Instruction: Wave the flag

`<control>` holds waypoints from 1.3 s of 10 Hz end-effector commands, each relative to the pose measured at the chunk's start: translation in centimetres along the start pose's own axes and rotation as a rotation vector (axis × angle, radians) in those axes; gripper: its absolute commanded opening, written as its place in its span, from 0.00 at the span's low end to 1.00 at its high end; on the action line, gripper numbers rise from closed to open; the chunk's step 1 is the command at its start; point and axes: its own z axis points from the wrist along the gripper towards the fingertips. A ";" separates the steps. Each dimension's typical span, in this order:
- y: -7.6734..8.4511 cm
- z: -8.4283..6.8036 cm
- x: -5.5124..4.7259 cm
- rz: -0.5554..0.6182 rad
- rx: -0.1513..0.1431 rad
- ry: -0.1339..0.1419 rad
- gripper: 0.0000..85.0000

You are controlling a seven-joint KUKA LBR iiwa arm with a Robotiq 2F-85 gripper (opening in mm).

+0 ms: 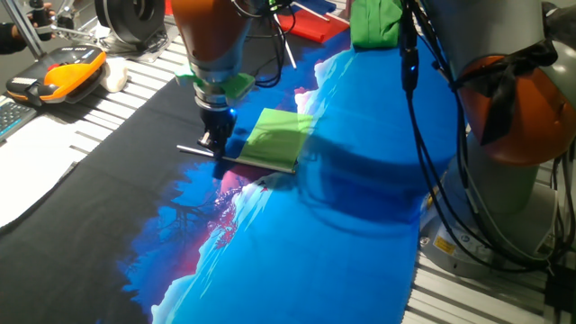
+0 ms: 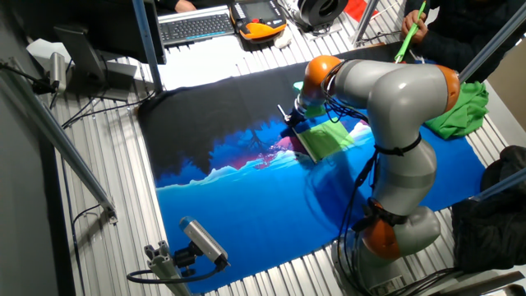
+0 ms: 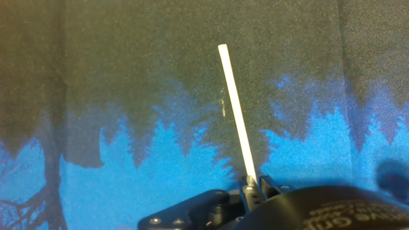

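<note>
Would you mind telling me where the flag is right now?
In one fixed view, the flag lies flat mid-table on the printed cloth, where black meets blue. The end effector is down over its white stick at its left.

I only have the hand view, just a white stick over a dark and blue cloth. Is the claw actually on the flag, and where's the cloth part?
Observer: Yes. In one fixed view the claw is down at the white stick of the flag, and the light-green cloth lies flat on the table cover, right beside the claw.
Operator: Is it lifted yet?
Observer: Not visibly. The green cloth lies on the cover in both fixed views.
Operator: Anything else green nearby?
Observer: A bulkier darker green bundle sits at the cover's far edge, apart from the flag.
</note>
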 end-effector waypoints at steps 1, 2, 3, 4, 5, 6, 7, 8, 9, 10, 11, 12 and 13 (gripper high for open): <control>0.0 0.0 0.1 -0.002 0.000 -0.004 0.20; 0.0 0.0 0.1 0.001 0.000 -0.006 0.40; 0.0 0.0 0.0 0.008 0.001 -0.009 0.40; 0.0 0.0 0.1 0.012 0.001 -0.009 0.40; 0.1 0.0 0.1 0.012 0.003 -0.017 0.40; 0.1 0.1 0.2 0.009 -0.002 -0.023 0.40; 0.1 0.2 0.3 0.003 -0.006 -0.021 0.40; 0.1 0.3 0.4 0.000 -0.008 -0.019 0.20; 0.1 0.4 0.5 -0.008 -0.010 -0.019 0.20; 0.1 0.4 0.5 -0.020 -0.015 -0.015 0.20; 0.1 0.4 0.5 -0.024 -0.018 -0.012 0.00; 0.1 0.4 0.5 -0.025 -0.020 -0.012 0.00; 0.0 0.3 0.4 -0.030 -0.020 -0.010 0.00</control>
